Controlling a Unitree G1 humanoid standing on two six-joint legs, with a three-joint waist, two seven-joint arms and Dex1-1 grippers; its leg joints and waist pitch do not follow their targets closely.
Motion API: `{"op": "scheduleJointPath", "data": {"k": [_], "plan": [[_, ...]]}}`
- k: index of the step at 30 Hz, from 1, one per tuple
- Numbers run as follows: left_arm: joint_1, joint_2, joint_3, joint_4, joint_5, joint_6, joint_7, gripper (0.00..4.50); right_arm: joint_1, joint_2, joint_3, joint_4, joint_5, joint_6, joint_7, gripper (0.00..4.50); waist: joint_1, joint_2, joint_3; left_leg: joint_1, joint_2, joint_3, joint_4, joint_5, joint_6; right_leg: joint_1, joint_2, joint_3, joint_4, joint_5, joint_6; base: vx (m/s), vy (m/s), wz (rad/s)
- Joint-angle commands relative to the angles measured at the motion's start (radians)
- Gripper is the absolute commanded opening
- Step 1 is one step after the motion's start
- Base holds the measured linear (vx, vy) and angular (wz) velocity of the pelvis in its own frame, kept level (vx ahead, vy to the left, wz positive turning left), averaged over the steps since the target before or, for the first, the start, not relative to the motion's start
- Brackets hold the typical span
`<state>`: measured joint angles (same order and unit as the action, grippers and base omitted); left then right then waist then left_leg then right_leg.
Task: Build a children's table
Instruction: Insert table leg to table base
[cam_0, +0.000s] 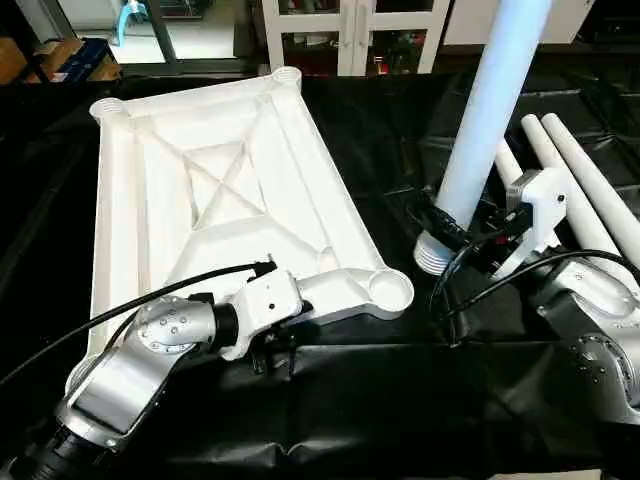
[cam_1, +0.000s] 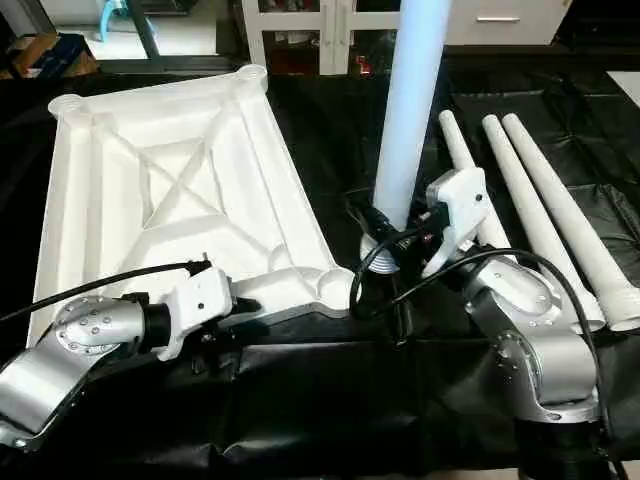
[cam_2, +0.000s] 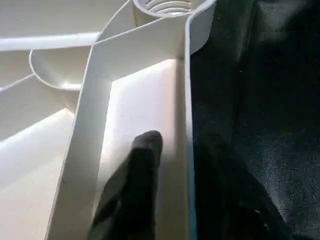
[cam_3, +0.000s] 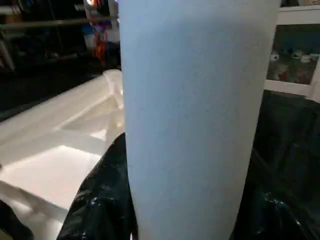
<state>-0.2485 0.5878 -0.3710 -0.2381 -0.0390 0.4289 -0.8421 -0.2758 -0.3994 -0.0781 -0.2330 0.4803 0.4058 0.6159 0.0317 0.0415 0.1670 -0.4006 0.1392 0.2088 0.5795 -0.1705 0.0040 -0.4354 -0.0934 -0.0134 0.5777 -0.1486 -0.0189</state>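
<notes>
The top (cam_0: 225, 190) lies underside up on the black cloth (cam_0: 400, 410), all visible sockets bare, so no leg is fitted yet. The left gripper (cam_2: 170, 165) is closing on its near rim, one finger (cam_2: 137, 175) inside the wall. Just right of the near socket (cam_0: 388, 289), the right gripper (cam_0: 462, 232) clasps one leg (cam_0: 490, 110) upright, threaded end down; three legs (cam_1: 545, 200) lie farther right.

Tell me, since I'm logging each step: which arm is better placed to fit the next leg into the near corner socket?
Right. The right gripper already holds a leg upright, its threaded end just beside the near corner socket. The left gripper is closing on the tabletop's rim.
</notes>
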Motion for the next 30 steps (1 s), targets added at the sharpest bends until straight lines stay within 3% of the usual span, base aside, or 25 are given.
{"op": "scheduleJointPath", "data": {"k": [1,5,6,12,21,27,30], "plan": [[0.023,0.020,-0.044,0.053,0.042,0.009,0.003,1.10,-0.016,0.009,-0.024,-0.022,0.043,0.027,-0.006,1.86,-0.001,-0.014,-0.079,0.036,0.075,-0.038,-0.074,-0.191,0.078,0.043,-0.046,0.027,-0.058,-0.256,-0.187,0.000,0.000,0.00],[0.031,0.024,-0.063,0.058,0.065,0.007,0.002,0.99,-0.037,0.034,-0.050,-0.010,0.107,0.066,-0.013,1.86,-0.003,-0.014,-0.078,0.037,0.075,-0.039,-0.076,-0.199,0.070,0.042,-0.046,0.028,-0.059,-0.266,-0.180,0.000,0.000,0.00],[0.032,0.024,-0.076,0.060,0.074,0.009,0.002,0.77,-0.049,0.046,-0.073,0.000,0.167,0.113,-0.015,1.86,-0.003,-0.013,-0.078,0.037,0.074,-0.040,-0.076,-0.197,0.069,0.042,-0.046,0.028,-0.058,-0.266,-0.181,0.000,0.000,0.00],[0.029,0.023,-0.099,0.074,0.098,0.003,-0.009,0.22,-0.079,0.043,-0.128,0.036,0.360,0.265,0.017,1.86,-0.003,-0.014,-0.076,0.036,0.073,-0.040,-0.075,-0.190,0.069,0.042,-0.047,0.028,-0.059,-0.270,-0.183,0.000,0.000,0.00],[0.030,-0.019,-0.105,0.084,0.088,0.016,0.000,0.00,-0.082,-0.009,-0.189,0.082,0.574,0.509,0.018,1.86,-0.001,-0.025,-0.067,0.037,0.072,-0.039,-0.079,-0.210,0.054,0.035,-0.047,0.029,-0.069,-0.352,-0.163,0.000,0.000,0.00],[0.031,-0.032,-0.099,0.086,0.084,0.014,0.004,0.00,-0.095,-0.005,-0.199,0.111,0.591,0.537,-0.013,1.86,-0.002,-0.026,-0.061,0.037,0.072,-0.042,-0.085,-0.256,0.022,0.028,-0.051,0.030,-0.077,-0.437,-0.130,0.000,0.000,0.00],[0.032,-0.037,-0.092,0.084,0.080,0.012,0.004,0.00,-0.096,-0.001,-0.176,0.109,0.529,0.503,-0.026,1.86,-0.002,-0.026,-0.060,0.037,0.072,-0.043,-0.087,-0.267,0.011,0.025,-0.052,0.031,-0.079,-0.454,-0.116,0.000,0.000,0.00]]}}
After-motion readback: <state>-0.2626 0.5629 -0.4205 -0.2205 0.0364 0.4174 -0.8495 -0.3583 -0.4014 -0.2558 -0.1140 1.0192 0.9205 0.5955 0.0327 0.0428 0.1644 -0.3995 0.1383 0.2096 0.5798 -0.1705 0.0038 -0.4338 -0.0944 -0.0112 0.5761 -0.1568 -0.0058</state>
